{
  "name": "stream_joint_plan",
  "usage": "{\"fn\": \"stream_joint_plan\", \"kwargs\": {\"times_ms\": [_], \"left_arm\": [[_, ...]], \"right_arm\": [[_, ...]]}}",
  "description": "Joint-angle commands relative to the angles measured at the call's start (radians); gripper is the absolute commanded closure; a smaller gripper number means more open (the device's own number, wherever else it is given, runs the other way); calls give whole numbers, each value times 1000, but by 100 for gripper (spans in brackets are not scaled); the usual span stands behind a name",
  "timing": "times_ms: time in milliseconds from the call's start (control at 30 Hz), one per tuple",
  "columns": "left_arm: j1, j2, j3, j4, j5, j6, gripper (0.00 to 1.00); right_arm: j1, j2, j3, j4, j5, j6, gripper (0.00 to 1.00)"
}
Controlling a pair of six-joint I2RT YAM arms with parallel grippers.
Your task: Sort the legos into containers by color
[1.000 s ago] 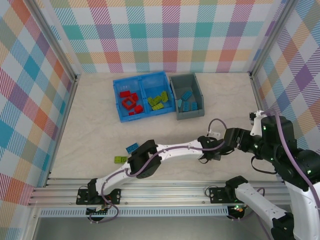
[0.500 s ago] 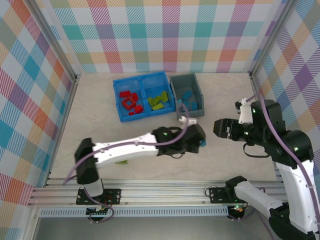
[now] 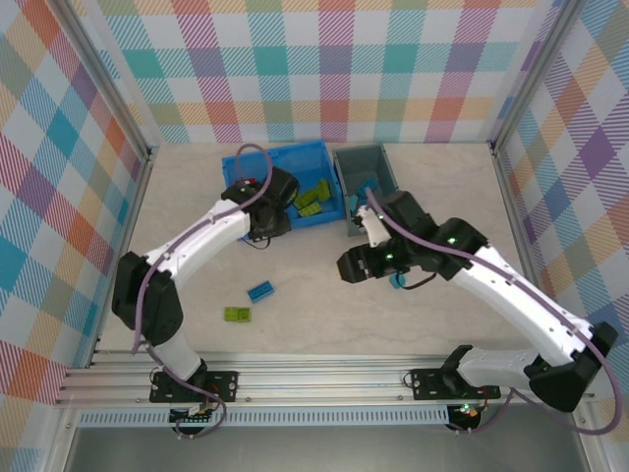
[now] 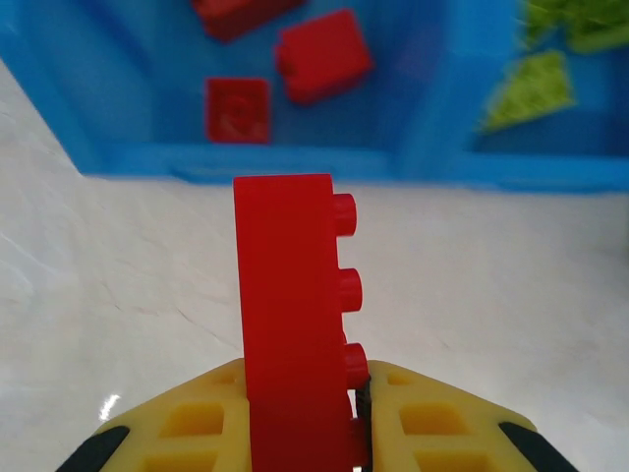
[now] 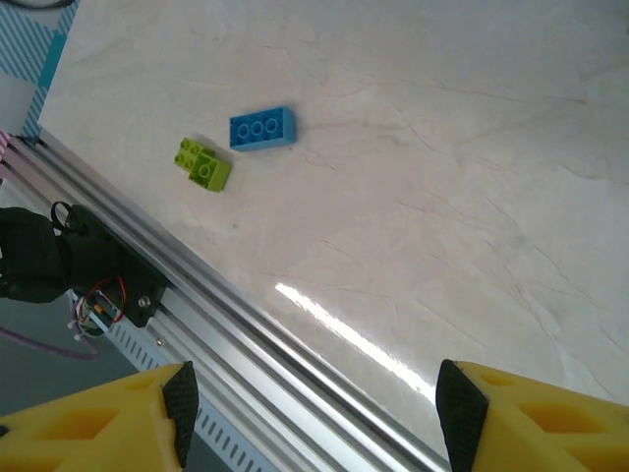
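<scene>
holding a red brick [image 4: 285,295] upright with its studs to the right, the left tool [image 4: 310,418] is clamped on the brick's lower end and hovers at the near wall of the blue bin [image 4: 295,162]. red legos [image 4: 322,55] lie in the bin's left compartment and lime legos [image 4: 536,88] in its right. the release is best made once the brick is past the near wall and well left of the divider, and low enough that it cannot bounce across. the right tool [image 5: 314,403], fingers apart and empty, hangs over the tabletop [image 5: 442,197]. a blue brick [image 5: 261,128] and a lime brick [image 5: 203,164] lie loose at near left, well apart from the bins. the dark grey bin [image 3: 378,157] stands just right of the blue one.
</scene>
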Motion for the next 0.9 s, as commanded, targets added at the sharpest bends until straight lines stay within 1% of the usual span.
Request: {"fn": "stream_joint_plan", "kwargs": {"times_ms": [0,100,300,400,533,667,767,867], "left_arm": [[47,91,100,-63,-61,113,99],[75,204,201,-105,-129,155,99],[122,365,343,-132,-176,228,99],[136,417,379,-136,-195,270,98],[142,441,389,-111,-210,333,95],[144,461,394,-130,-222,359,87],[145,450,372,-130,-221,365,79],[143,421,348,-130,-218,361,68]], "right_arm": [[35,32,3,153,50,27,33],[38,65,3,184,52,27,34],[38,55,-14,194,60,36,33],[37,36,-34,190,62,42,33],[37,14,-60,188,65,47,33],[38,10,-78,183,83,56,32],[38,13,-81,169,122,70,31],[32,22,-83,147,171,88,28]]}}
